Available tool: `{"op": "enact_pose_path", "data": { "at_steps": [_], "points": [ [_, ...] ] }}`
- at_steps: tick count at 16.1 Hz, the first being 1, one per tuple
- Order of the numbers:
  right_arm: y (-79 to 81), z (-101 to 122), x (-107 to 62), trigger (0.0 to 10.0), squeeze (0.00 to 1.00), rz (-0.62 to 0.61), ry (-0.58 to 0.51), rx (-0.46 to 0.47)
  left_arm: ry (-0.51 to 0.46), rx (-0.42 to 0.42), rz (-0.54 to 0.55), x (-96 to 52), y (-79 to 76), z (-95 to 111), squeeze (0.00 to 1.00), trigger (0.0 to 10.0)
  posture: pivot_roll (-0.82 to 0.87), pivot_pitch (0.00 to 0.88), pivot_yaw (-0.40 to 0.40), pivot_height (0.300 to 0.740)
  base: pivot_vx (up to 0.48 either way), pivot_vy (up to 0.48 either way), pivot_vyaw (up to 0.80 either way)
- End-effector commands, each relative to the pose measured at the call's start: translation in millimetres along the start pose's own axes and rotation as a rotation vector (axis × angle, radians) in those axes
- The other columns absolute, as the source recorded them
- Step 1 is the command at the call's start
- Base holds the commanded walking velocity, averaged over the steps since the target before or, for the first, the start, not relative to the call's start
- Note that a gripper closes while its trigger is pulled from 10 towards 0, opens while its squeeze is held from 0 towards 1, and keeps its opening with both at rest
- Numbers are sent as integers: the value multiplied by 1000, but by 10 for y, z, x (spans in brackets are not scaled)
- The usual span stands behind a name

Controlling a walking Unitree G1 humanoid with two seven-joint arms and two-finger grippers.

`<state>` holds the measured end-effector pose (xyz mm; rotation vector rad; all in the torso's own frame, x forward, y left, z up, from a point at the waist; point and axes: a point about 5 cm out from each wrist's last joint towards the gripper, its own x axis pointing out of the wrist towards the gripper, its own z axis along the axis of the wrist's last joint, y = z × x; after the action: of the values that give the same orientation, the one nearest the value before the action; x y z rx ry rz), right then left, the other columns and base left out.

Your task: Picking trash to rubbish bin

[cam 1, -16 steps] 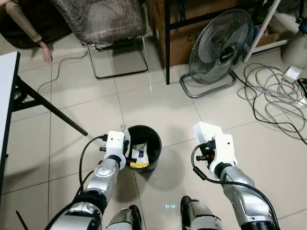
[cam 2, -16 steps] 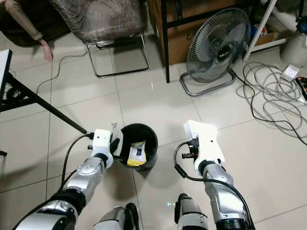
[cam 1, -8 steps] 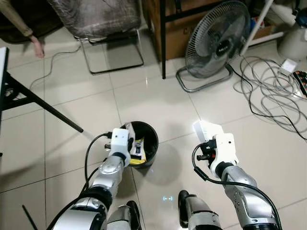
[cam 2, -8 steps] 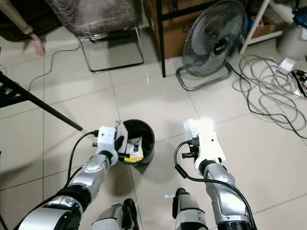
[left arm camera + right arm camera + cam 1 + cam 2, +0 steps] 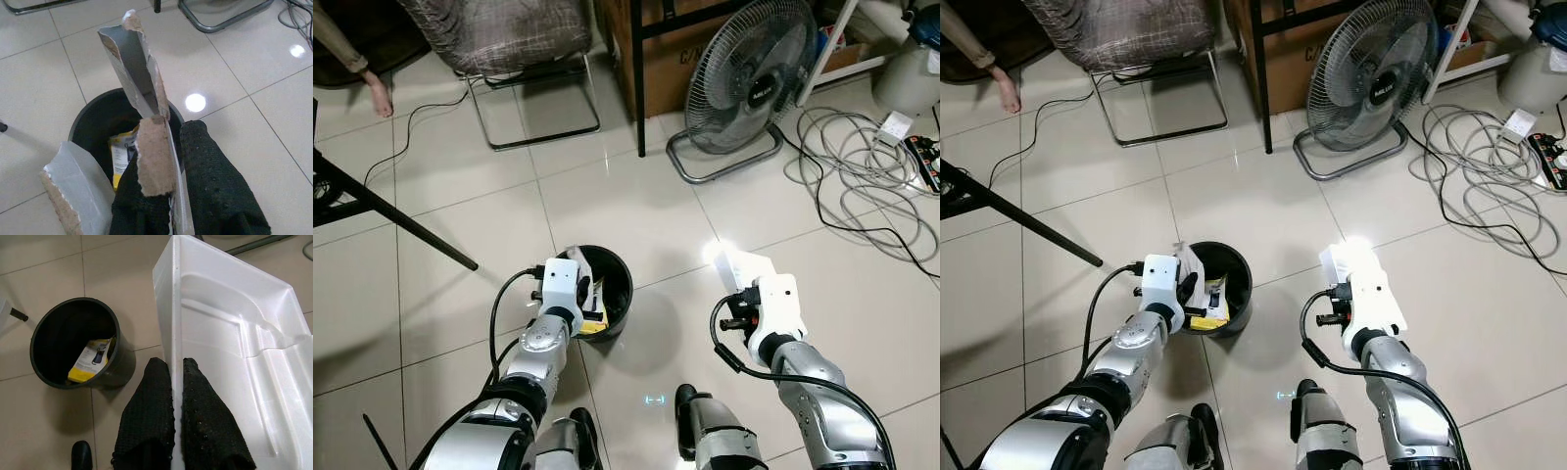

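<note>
Here the left gripper (image 5: 168,196) is clenching a torn strip of cardboard (image 5: 142,98), its two black fingers pinching the strip near the lower end while the rest is sticking up past the fingertips. Just beyond those fingertips and below them, the black rubbish bin (image 5: 105,110) is standing open on the tiled floor (image 5: 636,211), a yellow packet (image 5: 120,152) already lying inside. Beside the jaws a second torn piece (image 5: 73,191) is showing, partly cut off, so how it is attached cannot be told.

The right gripper (image 5: 176,396) is gripping the edge of a white foam tray (image 5: 234,338), which is reaching well past its fingertips; the bin is sitting off to one side of these jaws, apart from them.

Judging by this, the drop step is in hand: the left arm probably needs to carry the strip fully over the bin mouth, then release.

Farther off, a floor fan (image 5: 754,78), loose cables (image 5: 862,166) and a chair (image 5: 509,39) are standing.
</note>
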<state>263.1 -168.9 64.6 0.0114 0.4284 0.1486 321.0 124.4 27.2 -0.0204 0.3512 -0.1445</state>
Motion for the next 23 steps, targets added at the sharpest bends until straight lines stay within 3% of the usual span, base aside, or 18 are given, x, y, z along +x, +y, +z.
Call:
{"op": "enact_pose_path", "data": {
  "at_steps": [1, 23],
  "points": [
    [5, -56, -33, 10000, 0, 0, 21, 15, 27, -5, 27, -29, 54, -79, 1000, 10000, -317, 332, 93, 740, 0, 0, 0],
    [22, -67, -40, 10000, 0, 4, 29, 12, 56, -20, 26, -56, 54, -162, 1000, 10000, -315, 341, 94, 740, 0, 0, 0]
  ]
}}
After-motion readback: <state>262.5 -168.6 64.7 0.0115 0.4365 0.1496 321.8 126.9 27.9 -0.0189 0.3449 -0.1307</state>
